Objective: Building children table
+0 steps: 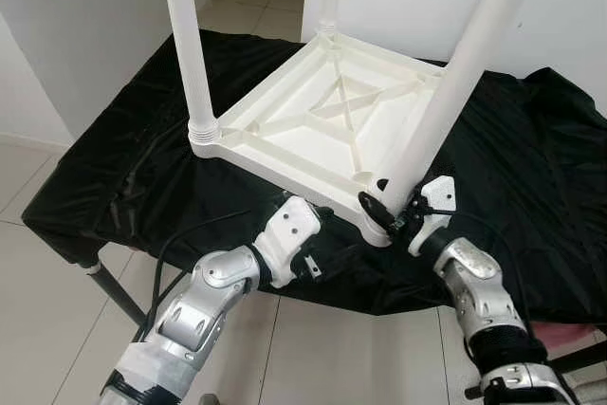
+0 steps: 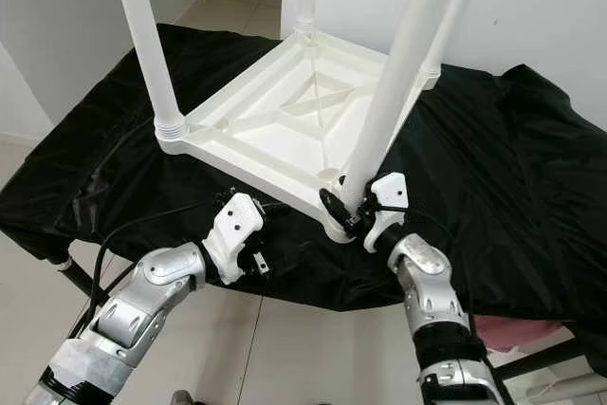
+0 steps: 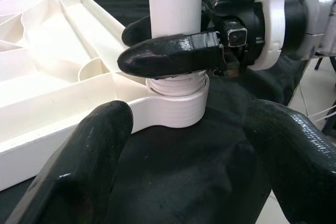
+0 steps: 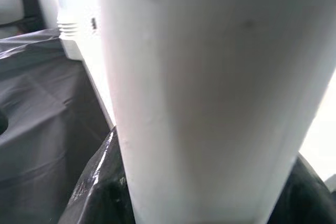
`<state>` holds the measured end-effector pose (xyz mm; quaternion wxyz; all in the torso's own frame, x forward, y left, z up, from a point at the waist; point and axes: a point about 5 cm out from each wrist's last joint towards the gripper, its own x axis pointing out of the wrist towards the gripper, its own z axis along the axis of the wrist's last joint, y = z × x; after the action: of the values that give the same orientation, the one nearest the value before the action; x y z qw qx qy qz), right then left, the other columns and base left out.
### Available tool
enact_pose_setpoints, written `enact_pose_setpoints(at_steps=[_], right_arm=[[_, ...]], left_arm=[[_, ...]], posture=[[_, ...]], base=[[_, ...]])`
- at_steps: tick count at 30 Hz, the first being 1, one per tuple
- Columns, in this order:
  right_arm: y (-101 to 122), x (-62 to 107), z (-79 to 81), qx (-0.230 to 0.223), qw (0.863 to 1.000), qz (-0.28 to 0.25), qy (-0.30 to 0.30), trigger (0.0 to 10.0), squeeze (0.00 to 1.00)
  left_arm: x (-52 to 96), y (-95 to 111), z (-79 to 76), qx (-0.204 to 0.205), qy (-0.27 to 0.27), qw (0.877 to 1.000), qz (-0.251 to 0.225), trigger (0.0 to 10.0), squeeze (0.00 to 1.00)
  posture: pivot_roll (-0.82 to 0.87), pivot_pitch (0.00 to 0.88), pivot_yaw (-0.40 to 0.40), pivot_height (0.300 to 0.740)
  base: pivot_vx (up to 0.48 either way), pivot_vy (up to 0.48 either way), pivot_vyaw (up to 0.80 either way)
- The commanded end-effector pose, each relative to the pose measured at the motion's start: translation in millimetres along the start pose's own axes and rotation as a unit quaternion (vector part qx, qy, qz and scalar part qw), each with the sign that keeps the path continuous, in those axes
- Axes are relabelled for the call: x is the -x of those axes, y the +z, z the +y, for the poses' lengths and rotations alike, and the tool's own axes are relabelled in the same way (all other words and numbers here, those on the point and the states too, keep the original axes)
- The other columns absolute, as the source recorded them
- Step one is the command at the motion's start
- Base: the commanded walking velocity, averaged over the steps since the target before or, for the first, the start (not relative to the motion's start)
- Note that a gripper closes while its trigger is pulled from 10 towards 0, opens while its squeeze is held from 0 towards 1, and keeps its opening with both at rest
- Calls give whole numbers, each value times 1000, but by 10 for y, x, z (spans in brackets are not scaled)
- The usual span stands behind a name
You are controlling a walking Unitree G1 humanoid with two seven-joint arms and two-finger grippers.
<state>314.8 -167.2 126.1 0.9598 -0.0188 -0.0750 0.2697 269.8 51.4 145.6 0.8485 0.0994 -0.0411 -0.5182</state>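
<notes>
I have the children's table top (image 1: 322, 125) lying upside down on the black-draped table (image 1: 114, 177), ribs facing up, with legs standing in its corner sockets. The near-right corner socket (image 3: 176, 109) is my landmark. My right hand (image 1: 381, 204) is clamped on the white leg (image 1: 446, 92) just above that socket; in the left wrist view its black fingers (image 3: 168, 56) wrap the leg right over the threaded collar, and the right wrist view has the leg pressed close between them. My left hand (image 2: 258, 225) sits just beside the socket, toward the near edge of the top, fingers apart and holding nothing, pointing at the joint.

I judge this to be the seating of the last leg: it leans away from the socket rather than standing straight like the far-left leg (image 1: 187, 40), and some thread shows above the collar.

Next I think the leg needs righting over the socket, then turning until the thread disappears. The left hand could steady the top's rim beside the socket so the piece doesn't slide on the cloth.
</notes>
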Motion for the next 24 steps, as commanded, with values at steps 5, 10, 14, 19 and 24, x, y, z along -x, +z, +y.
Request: enact_pose_setpoints(at_steps=[5, 10, 14, 19, 24], right_arm=[[-108, 47, 120, -18, 999, 10, -44, 10000, 0], [-133, 121, 166, -10, 990, 13, -140, 10000, 0], [-186, 159, 241, -17, 982, 22, -189, 10000, 0], [-277, 174, 396, -36, 963, 41, -265, 10000, 0], [-256, 129, 514, -58, 949, 40, -306, 10000, 0]], left_arm=[[-21, -59, -34, 3, 6, 1000, 5, 10000, 0], [-20, -68, -8, 10, 18, 1000, 2, 10000, 0], [-30, -72, -23, 23, 24, 999, -1, 10000, 0], [-61, -88, -86, 31, 44, 999, -1, 10000, 0], [-49, -98, -88, 24, 63, 998, -2, 10000, 0]], posture=[[13, 86, -42, 740], [8, 88, -47, 740], [5, 85, -46, 740], [10, 81, -54, 740], [16, 79, -62, 740]], base=[[0, 0, 0], [0, 0, 0], [0, 0, 0], [0, 0, 0], [0, 0, 0]])
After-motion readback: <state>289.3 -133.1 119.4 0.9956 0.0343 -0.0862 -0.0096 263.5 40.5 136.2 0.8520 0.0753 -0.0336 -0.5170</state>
